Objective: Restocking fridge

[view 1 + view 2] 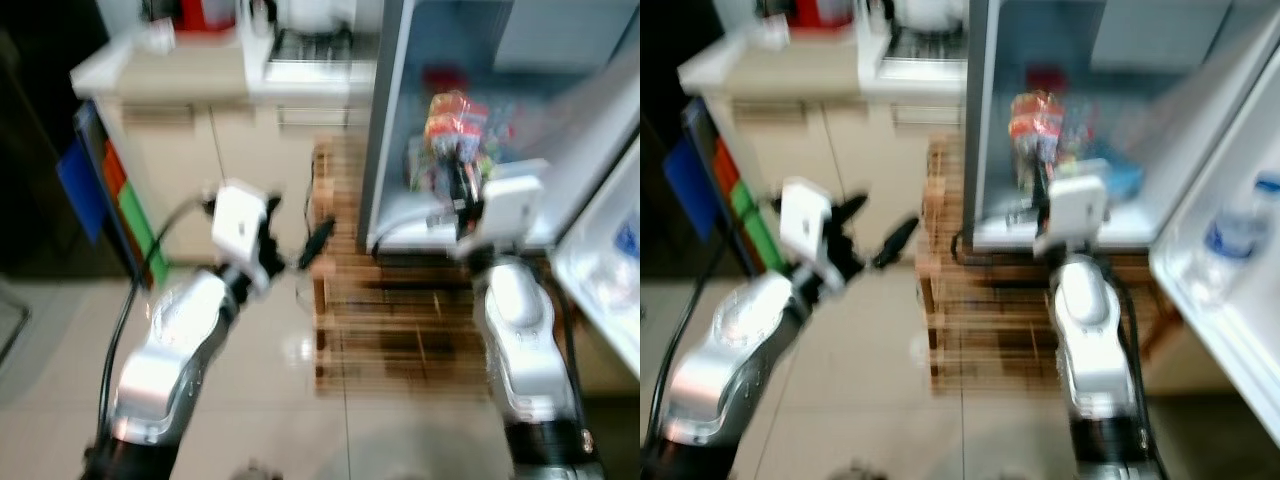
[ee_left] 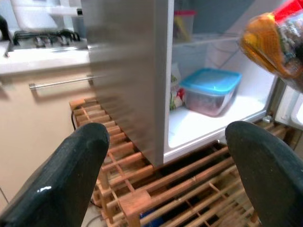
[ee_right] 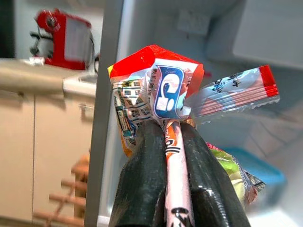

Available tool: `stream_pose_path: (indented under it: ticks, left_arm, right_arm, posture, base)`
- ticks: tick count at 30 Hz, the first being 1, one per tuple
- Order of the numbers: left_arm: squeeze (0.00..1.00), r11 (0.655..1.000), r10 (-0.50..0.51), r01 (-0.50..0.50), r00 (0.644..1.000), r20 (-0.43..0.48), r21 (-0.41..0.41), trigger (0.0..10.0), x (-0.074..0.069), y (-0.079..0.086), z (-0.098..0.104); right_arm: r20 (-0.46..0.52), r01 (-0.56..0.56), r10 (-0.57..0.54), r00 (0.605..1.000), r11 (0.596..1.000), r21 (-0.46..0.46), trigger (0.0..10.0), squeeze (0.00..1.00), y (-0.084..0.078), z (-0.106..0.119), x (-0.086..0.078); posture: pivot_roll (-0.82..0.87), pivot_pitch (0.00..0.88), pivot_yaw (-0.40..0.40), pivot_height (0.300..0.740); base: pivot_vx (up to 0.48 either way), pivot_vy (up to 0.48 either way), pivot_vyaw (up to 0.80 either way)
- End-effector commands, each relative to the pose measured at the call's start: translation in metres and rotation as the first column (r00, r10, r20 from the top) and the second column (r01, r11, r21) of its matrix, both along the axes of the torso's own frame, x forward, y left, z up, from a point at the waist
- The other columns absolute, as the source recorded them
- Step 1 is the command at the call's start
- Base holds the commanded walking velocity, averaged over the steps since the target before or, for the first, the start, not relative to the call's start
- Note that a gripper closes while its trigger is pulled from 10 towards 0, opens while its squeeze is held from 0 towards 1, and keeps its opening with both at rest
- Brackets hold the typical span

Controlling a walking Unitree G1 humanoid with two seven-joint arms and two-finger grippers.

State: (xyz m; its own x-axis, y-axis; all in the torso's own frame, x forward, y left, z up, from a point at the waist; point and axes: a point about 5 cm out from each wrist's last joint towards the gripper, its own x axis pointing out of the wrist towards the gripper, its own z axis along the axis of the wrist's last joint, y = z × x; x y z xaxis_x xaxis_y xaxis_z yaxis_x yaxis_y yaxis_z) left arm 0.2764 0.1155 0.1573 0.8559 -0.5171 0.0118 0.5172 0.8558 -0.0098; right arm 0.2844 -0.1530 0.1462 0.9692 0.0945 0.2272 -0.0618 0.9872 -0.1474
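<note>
Holding a bunch of snack packets point(image 3: 161, 101) at the open fridge point(image 1: 395, 120), my right gripper point(image 3: 173, 156) has its two black fingers point(image 3: 142, 184) pressed together on the gathered plastic, which is pinched between them with the red, white and orange wrappers fanning out above the fingertips. From the head cameras, both blurred, I see the right arm point(image 1: 520, 330) reaching forward so that the packets sit at the mouth of the fridge compartment, above its white bottom shelf point(image 2: 203, 125). On that shelf, further in, stands a clear container with a blue lid point(image 2: 210, 90), and a second tub with a red lid point(image 2: 183, 23) rests on the shelf above it. My left gripper point(image 2: 165, 165) is spread wide and holds nothing; its fingers point(image 2: 71, 175) frame the steel edge of the fridge wall and the wooden slatted rack point(image 2: 156, 189) on which the fridge stands. In the head views this gripper hangs over the tiled floor point(image 1: 260, 400), to the left of the rack and apart from it. The fridge door point(image 1: 1230, 260) stands open on the right, and a water bottle point(image 1: 1230, 245) sits in its white door shelf. Behind, a cream cabinet point(image 1: 200, 140) carries a worktop with a gas hob point(image 1: 310, 45) and a red appliance point(image 3: 64, 33). A blue, orange and green panel point(image 1: 110, 190) leans at the far left
</note>
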Motion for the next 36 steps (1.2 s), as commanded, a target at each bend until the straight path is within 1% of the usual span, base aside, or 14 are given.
stream_pose_path:
  ticks: [1, 3, 5, 7, 12, 17, 20, 21, 22, 25, 26, 30, 33, 36]
  left_arm:
    - [0.00, 1.000, -0.029, 0.029, 0.998, 0.050, -0.006, 10.0, 0.006, -0.009, 0.012]
    - [0.00, 0.999, -0.033, 0.034, 0.998, 0.054, -0.012, 10.0, 0.008, -0.010, 0.013]
    - [0.00, 1.000, -0.020, 0.021, 0.998, 0.063, -0.002, 10.0, 0.017, -0.011, 0.014]
    - [0.00, 1.000, -0.022, 0.022, 0.997, 0.069, 0.001, 10.0, 0.020, -0.012, 0.015]
    - [0.00, 0.999, -0.042, 0.042, 0.996, 0.074, -0.005, 10.0, 0.022, -0.018, 0.016]
    - [0.00, 0.999, -0.040, 0.041, 0.996, 0.083, 0.001, 10.0, 0.023, -0.022, 0.014]
    - [0.00, 0.999, 0.031, -0.032, 0.997, 0.066, 0.016, 10.0, 0.027, -0.018, 0.009]
    - [0.00, 0.999, 0.031, -0.032, 0.997, 0.066, 0.016, 10.0, 0.027, -0.018, 0.009]
    - [0.00, 0.997, 0.074, -0.074, 0.997, 0.032, 0.002, 10.0, 0.029, -0.014, 0.005]
    - [0.00, 0.996, 0.078, -0.078, 0.997, 0.006, -0.032, 10.0, 0.030, -0.015, 0.003]
    - [0.00, 0.998, 0.053, -0.053, 0.999, 0.012, -0.040, 10.0, 0.029, -0.021, 0.004]
    - [0.00, 0.999, 0.019, -0.018, 0.999, 0.032, -0.045, 10.0, 0.028, -0.026, 0.005]
    - [0.00, 0.998, -0.055, 0.056, 0.995, 0.078, -0.011, 10.0, 0.023, -0.029, 0.007]
    - [0.00, 0.998, -0.065, 0.066, 0.995, 0.080, -0.010, 10.0, 0.023, -0.030, 0.008]
  right_arm:
    - [0.064, 0.013, -0.012, 0.998, 1.000, -0.004, 0.0, 0.00, 0.001, 0.014, -0.002]
    - [0.062, 0.025, -0.025, 0.998, 1.000, -0.006, 0.0, 0.00, -0.002, 0.013, -0.003]
    - [0.050, 0.068, -0.066, 0.997, 0.997, -0.024, 0.0, 0.00, -0.015, 0.009, -0.004]
    - [0.046, 0.074, -0.073, 0.996, 0.997, -0.034, 0.0, 0.00, -0.018, 0.009, -0.004]
    - [0.044, 0.062, -0.060, 0.997, 0.997, -0.037, 0.0, 0.00, -0.013, 0.009, -0.002]
    - [0.023, 0.050, -0.049, 0.999, 0.998, -0.039, 0.0, 0.00, -0.010, 0.007, -0.001]
    - [0.011, 0.051, -0.051, 0.999, 0.997, -0.051, 0.0, 0.00, -0.011, 0.004, 0.003]
    - [0.011, 0.051, -0.051, 0.999, 0.997, -0.051, 0.0, 0.00, -0.011, 0.004, 0.003]
    - [0.016, 0.051, -0.050, 0.999, 0.997, -0.050, 0.0, 0.00, -0.011, 0.005, 0.005]
    - [0.020, 0.050, -0.049, 0.999, 0.998, -0.048, 0.0, 0.00, -0.010, 0.007, 0.006]
    - [0.014, 0.046, -0.045, 0.999, 0.998, -0.047, 0.0, 0.00, -0.008, 0.005, 0.008]
    - [0.009, 0.029, -0.029, 1.000, 0.999, -0.043, 0.0, 0.00, -0.004, 0.004, 0.010]
    - [0.012, 0.007, -0.007, 1.000, 0.999, -0.039, 0.0, 0.00, 0.000, 0.005, 0.013]
    - [0.021, -0.010, 0.011, 1.000, 0.999, -0.040, 0.0, 0.00, 0.003, 0.007, 0.013]
  posture:
    - [-0.11, 0.000, 0.048, 0.740]
    - [-0.12, 0.000, 0.053, 0.740]
    - [-0.14, 0.001, 0.065, 0.740]
    - [-0.15, 0.003, 0.069, 0.740]
    - [-0.17, 0.007, 0.074, 0.740]
    - [-0.17, 0.008, 0.073, 0.740]
    - [-0.16, 0.009, 0.073, 0.740]
    - [-0.16, 0.009, 0.073, 0.740]
    - [-0.16, 0.009, 0.073, 0.740]
    - [-0.15, 0.011, 0.072, 0.740]
    - [-0.15, 0.010, 0.069, 0.740]
    - [-0.14, 0.008, 0.066, 0.740]
    - [-0.13, 0.006, 0.065, 0.740]
    - [-0.13, 0.005, 0.062, 0.740]
  base:
    - [0.000, 0.000, 0.00]
    - [0.000, 0.000, 0.00]
    - [0.000, 0.000, 0.00]
    - [0.000, 0.000, 0.00]
    - [0.000, 0.000, 0.00]
    - [0.000, 0.000, -0.79]
    - [0.000, 0.000, -0.39]
    - [0.000, 0.000, 0.00]
    - [0.000, 0.000, 0.00]
    - [0.000, 0.000, 0.00]
    - [0.000, 0.000, 0.00]
    - [0.000, 0.000, 0.00]
    - [0.000, 0.000, 0.00]
    - [0.000, 0.000, 0.00]
